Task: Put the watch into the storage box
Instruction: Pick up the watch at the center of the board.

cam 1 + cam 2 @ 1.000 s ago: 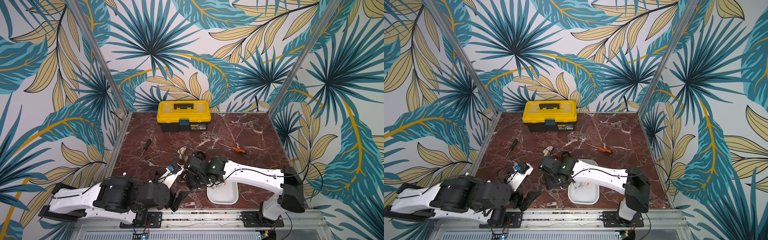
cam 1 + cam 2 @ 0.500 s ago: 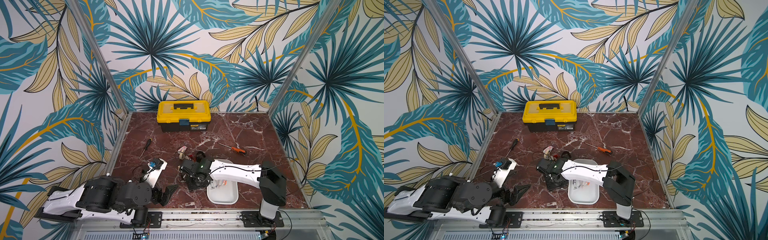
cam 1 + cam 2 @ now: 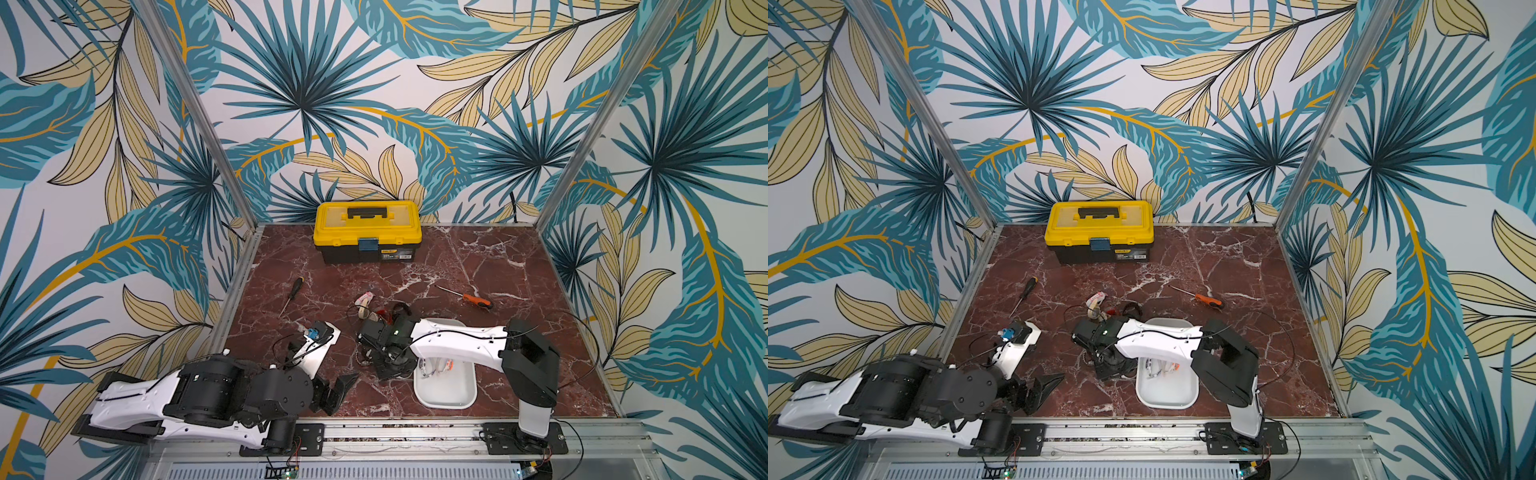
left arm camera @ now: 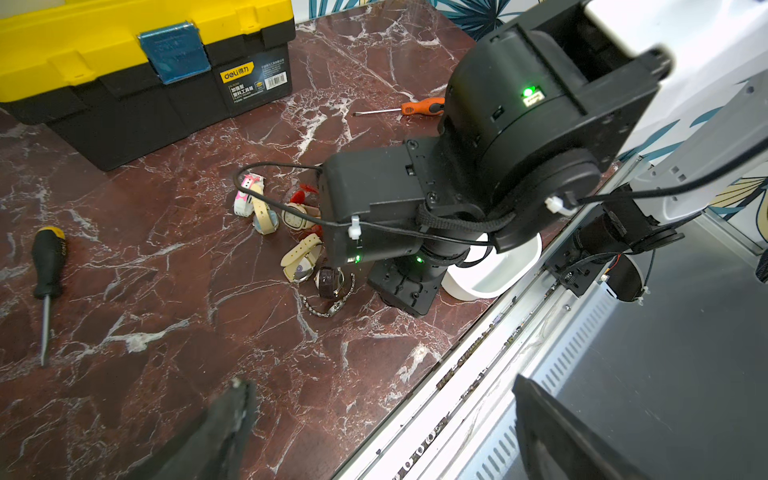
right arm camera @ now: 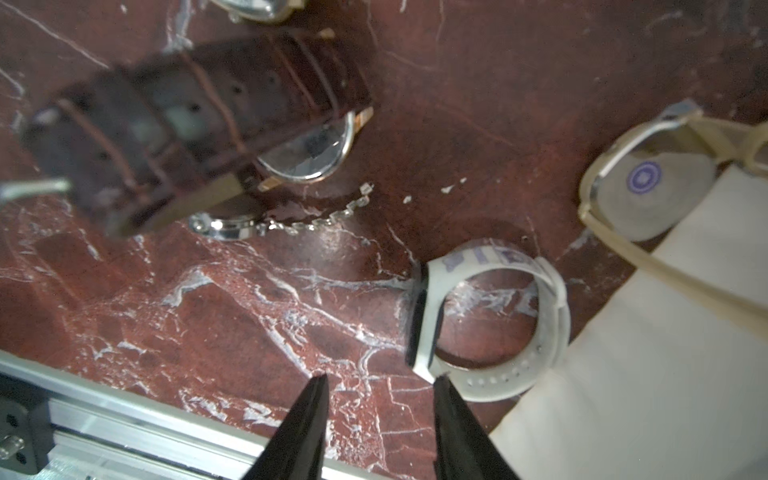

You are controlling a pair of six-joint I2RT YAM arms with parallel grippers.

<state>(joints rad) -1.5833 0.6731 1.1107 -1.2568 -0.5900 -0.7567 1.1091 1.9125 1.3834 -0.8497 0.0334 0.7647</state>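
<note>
The white rubber-strapped watch (image 5: 490, 320) lies on its edge on the dark red marble tabletop (image 5: 249, 316), its strap closed in a loop. It has a black face, and the faded purple print on the strap is too blurred to read.

The right gripper (image 5: 381, 380) points down just beside it. Its two black fingertips stand apart with only bare marble between them. One fingertip (image 5: 451, 399) meets the strap where it joins the case, but I cannot tell whether they touch.

Close around lie three more watches:
- a brown leather-strapped watch with a round glass face (image 5: 199, 133);
- a thin silver chain-link watch (image 5: 232, 226) just beside the brown one;
- a beige-strapped watch with a round purple emblem on its case (image 5: 644, 183).

The left wrist view adds a pink-and-white watch (image 4: 245, 195) and a red watch (image 4: 305, 193) in the same cluster.

In both top views the right arm's black wrist hides the white watch at lower centre of the frame. The shallow glossy white storage box (image 3: 446, 401) sits just right of that wrist, partly under the arm. A few small watches (image 3: 436, 365) already lie inside it.

At upper centre of the tabletop stands a yellow-lidded black toolbox (image 3: 368, 230); its label (image 4: 237, 75) reads "deli" beside a barcode. A black-handled screwdriver (image 3: 296, 286) lies towards the left edge and an orange-handled screwdriver (image 3: 476, 300) towards the right.

At lower left, the left gripper (image 3: 338, 388) hangs with its jaws spread wide and empty, well apart from the watches.
</note>
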